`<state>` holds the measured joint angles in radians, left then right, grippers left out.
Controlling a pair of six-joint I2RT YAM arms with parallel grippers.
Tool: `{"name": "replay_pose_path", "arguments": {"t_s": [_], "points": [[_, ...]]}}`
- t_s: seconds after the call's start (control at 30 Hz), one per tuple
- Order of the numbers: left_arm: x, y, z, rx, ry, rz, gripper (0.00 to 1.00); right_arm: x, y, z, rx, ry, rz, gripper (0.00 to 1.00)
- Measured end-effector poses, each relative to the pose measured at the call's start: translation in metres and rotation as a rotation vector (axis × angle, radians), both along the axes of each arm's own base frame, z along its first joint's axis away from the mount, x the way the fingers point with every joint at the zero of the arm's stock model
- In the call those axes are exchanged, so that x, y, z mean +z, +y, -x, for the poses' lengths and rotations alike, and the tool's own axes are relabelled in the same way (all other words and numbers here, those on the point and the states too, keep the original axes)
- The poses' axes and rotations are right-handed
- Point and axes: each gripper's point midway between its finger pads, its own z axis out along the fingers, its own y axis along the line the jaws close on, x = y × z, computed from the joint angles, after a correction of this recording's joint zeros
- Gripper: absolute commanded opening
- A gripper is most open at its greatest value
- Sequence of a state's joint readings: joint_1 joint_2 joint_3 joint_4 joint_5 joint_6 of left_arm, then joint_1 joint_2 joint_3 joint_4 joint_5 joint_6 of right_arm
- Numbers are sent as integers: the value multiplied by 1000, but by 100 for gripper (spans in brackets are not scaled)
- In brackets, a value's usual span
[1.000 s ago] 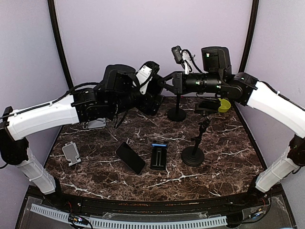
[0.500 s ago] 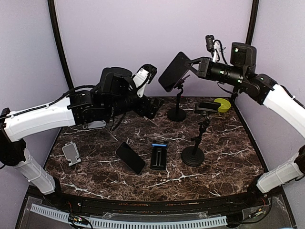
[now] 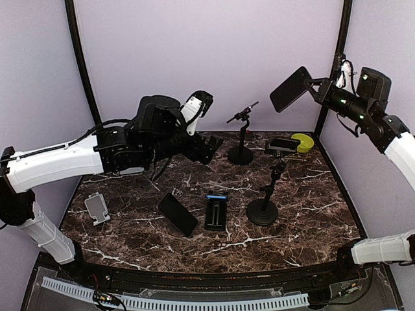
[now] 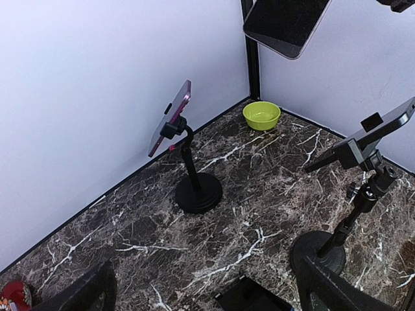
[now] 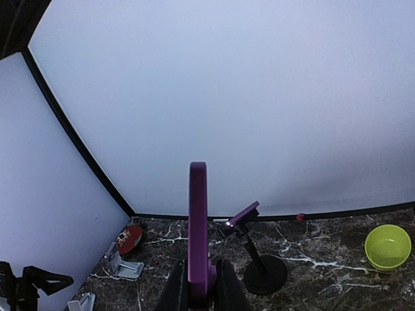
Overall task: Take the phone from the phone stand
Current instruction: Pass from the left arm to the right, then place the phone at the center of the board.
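The phone (image 3: 290,89), a dark slab with a purple edge, is held high at the upper right in my right gripper (image 3: 318,84), well clear of the table. In the right wrist view it stands edge-on (image 5: 198,220) between the two fingers (image 5: 175,290). The back phone stand (image 3: 241,118), a black pole on a round base, carries only a thin tilted purple-edged plate (image 4: 170,120). My left gripper (image 3: 211,148) hovers left of that stand, open and empty, its fingers (image 4: 84,295) spread wide at the bottom corners of the left wrist view.
A second stand (image 3: 262,210) at the front right carries a dark slab (image 3: 284,144). A black phone (image 3: 177,214) and a black device with a blue end (image 3: 216,212) lie on the marble. A white holder (image 3: 97,207) sits left, a green bowl (image 3: 302,142) back right.
My right gripper has taken the phone from my left gripper and carried it up and to the right. My left gripper has stayed near the stand, shifting slightly.
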<state>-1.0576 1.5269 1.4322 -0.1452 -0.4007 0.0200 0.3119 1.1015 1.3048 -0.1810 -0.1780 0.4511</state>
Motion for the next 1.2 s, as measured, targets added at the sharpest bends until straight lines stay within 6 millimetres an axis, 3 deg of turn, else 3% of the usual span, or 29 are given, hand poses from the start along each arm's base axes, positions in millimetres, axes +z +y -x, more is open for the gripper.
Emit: {"name": "replay_pose_path", "arguments": {"t_s": [0.23, 0.4, 0.63, 0.83, 1.03, 1.2], "points": [[-5, 3, -1, 14, 1, 0, 99, -54, -68, -24, -192, 126, -1, 0], [-10, 13, -4, 43, 12, 5, 99, -102, -108, -24, -285, 245, -35, 0], [-13, 30, -11, 77, 36, 40, 99, -172, -120, -8, -268, 436, -116, 0], [-22, 38, -19, 94, 71, 68, 99, -216, -122, 2, -236, 525, -215, 0], [-42, 55, -26, 129, 133, 87, 99, -260, -118, -8, -186, 593, -318, 0], [-42, 71, -26, 152, 151, 122, 99, -286, -113, -19, -147, 639, -359, 0]]}}
